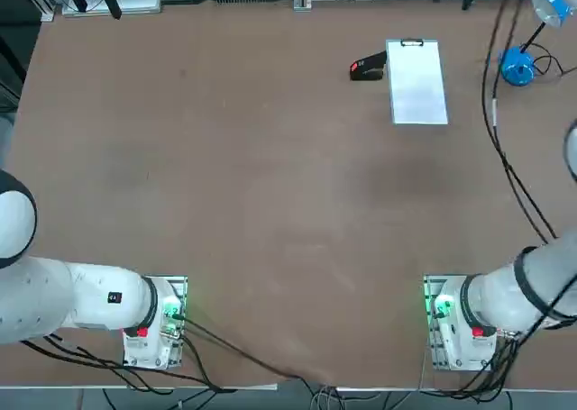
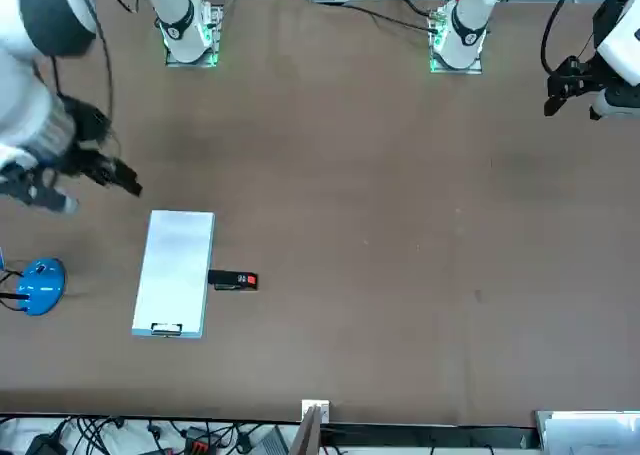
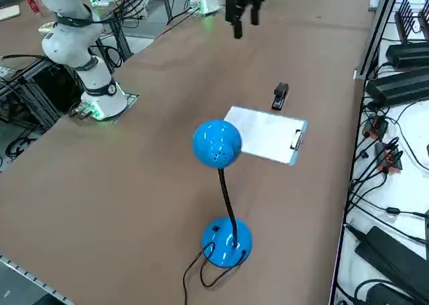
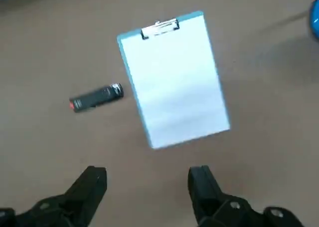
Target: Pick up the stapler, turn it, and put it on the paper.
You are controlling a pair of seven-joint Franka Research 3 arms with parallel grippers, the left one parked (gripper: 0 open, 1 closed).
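Right end effector [image 4: 147,179]: fingers spread wide, empty, above bare desk [image 4: 259,137] | paper [image 4: 172,80]: flat beyond it, clip at far short end | stapler [image 4: 95,98]: on desk just beside paper's long edge, red mark outward, label unreadable | blue lamp [image 3: 221,184]: near paper's other side

I am working in a robot lab. I see a big brown table [image 1: 270,203] with two white robot arms bolted to it, each on a metal base plate [image 1: 451,324] with green lights glowing. Black cables [image 1: 505,158] run over the table on the right side of the top view, and more cables and plugs lie past the table's edge at the right of the side view. A metal frame [image 3: 27,97] stands on the floor at the left of that view. A blue lamp [image 3: 221,184] stands on the table.
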